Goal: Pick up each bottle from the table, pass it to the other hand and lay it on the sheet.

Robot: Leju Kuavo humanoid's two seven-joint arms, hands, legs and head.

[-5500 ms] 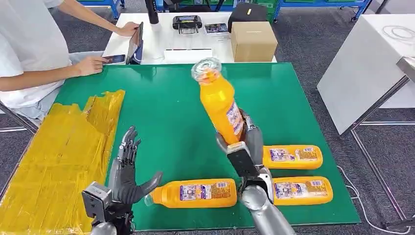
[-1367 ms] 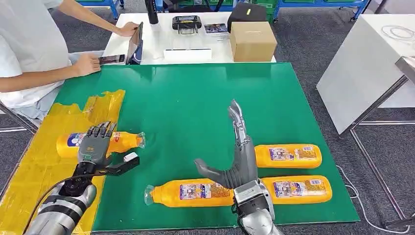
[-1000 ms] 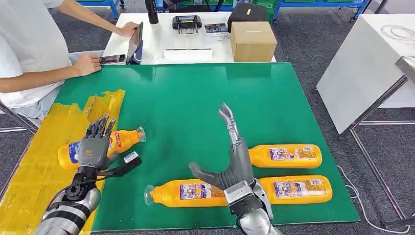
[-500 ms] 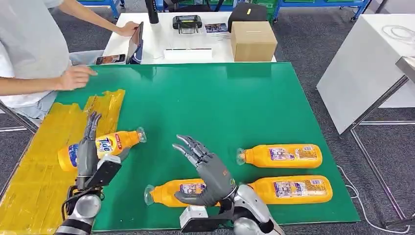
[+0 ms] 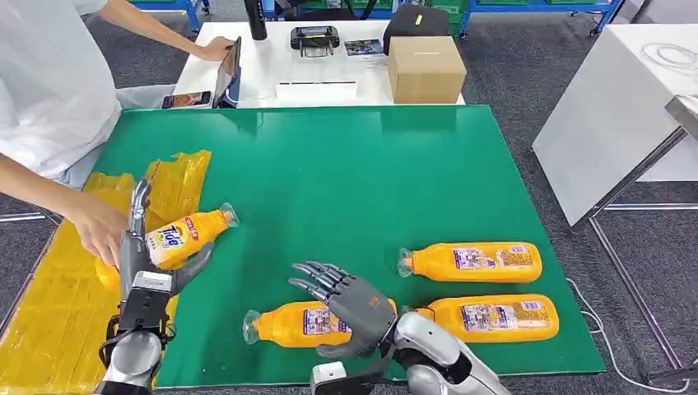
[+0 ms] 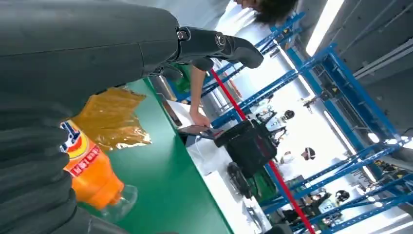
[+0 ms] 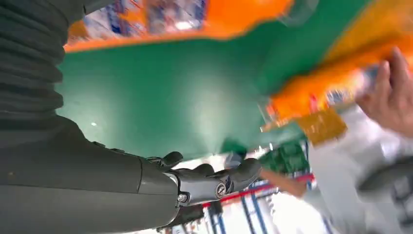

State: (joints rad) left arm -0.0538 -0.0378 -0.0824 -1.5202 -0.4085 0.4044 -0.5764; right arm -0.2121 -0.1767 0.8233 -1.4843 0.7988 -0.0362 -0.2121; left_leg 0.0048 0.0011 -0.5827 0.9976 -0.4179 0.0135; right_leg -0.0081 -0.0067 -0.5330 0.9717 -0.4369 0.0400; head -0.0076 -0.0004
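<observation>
Both hands hold nothing, fingers spread apart: the left hand point(image 5: 140, 255) stands edge-up at the near left of the green table point(image 5: 329, 173), its thumb reaching under the side of the bottle on the sheet point(image 5: 177, 239), though whether it touches cannot be told; the right hand point(image 5: 350, 303) hovers palm-down over the front bottle point(image 5: 288, 325) near the front edge, fingers pointing toward the left edge. That green table carries everything, and behind its far edge stands a white table point(image 5: 263, 66) with a cardboard box point(image 5: 425, 68), a black bag point(image 5: 414, 20) and a tablet point(image 5: 230, 70). Along the left edge lies the crinkled yellow sheet point(image 5: 74, 288). An orange bottle rests tilted at the sheet's inner edge, cap out over the green, and a person's hand point(image 5: 99, 228) grips its bottom end; the left wrist view shows its clear cap point(image 6: 119, 202) lying on the green. Two more bottles lie side by side near the front right corner, caps toward the left edge: the far bottle point(image 5: 473, 262) and the near bottle point(image 5: 494, 318). The front bottle's cap also points to the left edge.
</observation>
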